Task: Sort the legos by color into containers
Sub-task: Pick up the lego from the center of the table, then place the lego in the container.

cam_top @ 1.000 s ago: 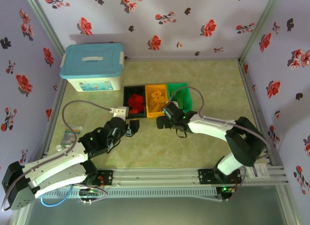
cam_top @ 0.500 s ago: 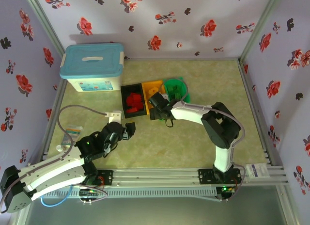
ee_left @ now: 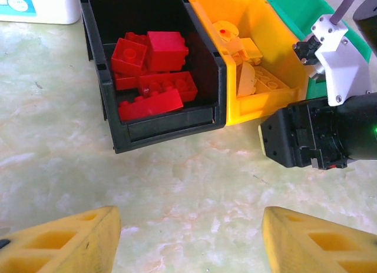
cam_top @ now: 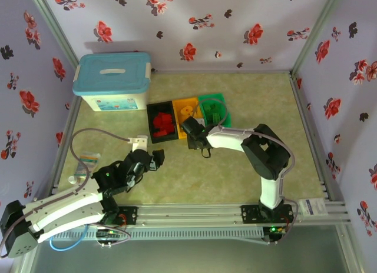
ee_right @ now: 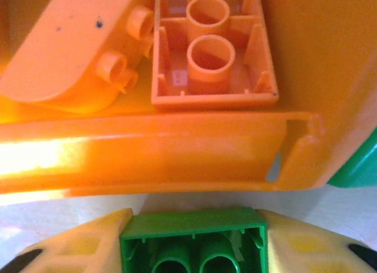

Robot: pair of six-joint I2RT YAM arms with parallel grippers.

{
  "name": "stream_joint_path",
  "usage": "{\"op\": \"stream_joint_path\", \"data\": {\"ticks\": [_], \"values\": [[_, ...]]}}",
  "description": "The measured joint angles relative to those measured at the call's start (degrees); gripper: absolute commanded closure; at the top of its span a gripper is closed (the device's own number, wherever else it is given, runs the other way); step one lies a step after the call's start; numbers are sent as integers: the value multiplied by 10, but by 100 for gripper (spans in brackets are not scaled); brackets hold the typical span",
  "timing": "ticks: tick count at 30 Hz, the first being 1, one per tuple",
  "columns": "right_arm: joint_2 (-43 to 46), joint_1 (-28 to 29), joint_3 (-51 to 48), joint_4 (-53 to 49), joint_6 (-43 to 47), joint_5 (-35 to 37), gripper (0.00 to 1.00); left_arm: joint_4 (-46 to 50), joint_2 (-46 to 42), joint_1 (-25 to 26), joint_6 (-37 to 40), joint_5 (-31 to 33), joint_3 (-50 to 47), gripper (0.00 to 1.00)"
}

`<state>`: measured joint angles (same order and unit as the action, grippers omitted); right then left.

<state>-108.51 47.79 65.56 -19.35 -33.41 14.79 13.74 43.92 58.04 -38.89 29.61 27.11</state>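
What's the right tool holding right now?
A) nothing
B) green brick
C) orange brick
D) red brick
B: the right tool is shut on a green brick, hollow underside toward the wrist camera, in front of the orange bin.

The green brick (ee_right: 193,229) pinched in my right gripper (ee_right: 193,252) runs off the bottom edge of the right wrist view, so its lower part is lost, and my fingers (ee_right: 82,246) on either side are cropped the same way. The orange bin (ee_right: 177,149) beyond spills past the frame's sides and top, and the green bin (ee_right: 360,167) is a sliver at the right edge. In the left wrist view my left gripper (ee_left: 188,240) is cut off at the bottom. The black bin (ee_left: 118,140) loses its far end at the top, and my right wrist (ee_left: 318,137) covers much of the green bin. From above, the bricks (cam_top: 162,123) are too small for me to count.
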Motion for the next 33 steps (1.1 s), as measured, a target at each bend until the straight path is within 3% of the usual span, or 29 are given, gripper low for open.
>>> {"op": "stream_joint_path", "data": {"ticks": [6,13,16,23,31,33], "values": [[62,10,-3,-38,20,18,62,-2,7,0,0,0,0,36],[322,10,-23,24,88,91,57,-8,13,1,0,0,0,36],[360,-33,-16,41,103,100,58,-14,23,1,0,0,0,36],[193,-156,103,-47,109,36,59,-22,40,8,0,0,1,36],[78,-164,153,-110,110,-2,57,-26,41,18,0,1,3,36],[56,-164,172,-119,110,-4,51,-25,42,19,0,1,5,36]]}}
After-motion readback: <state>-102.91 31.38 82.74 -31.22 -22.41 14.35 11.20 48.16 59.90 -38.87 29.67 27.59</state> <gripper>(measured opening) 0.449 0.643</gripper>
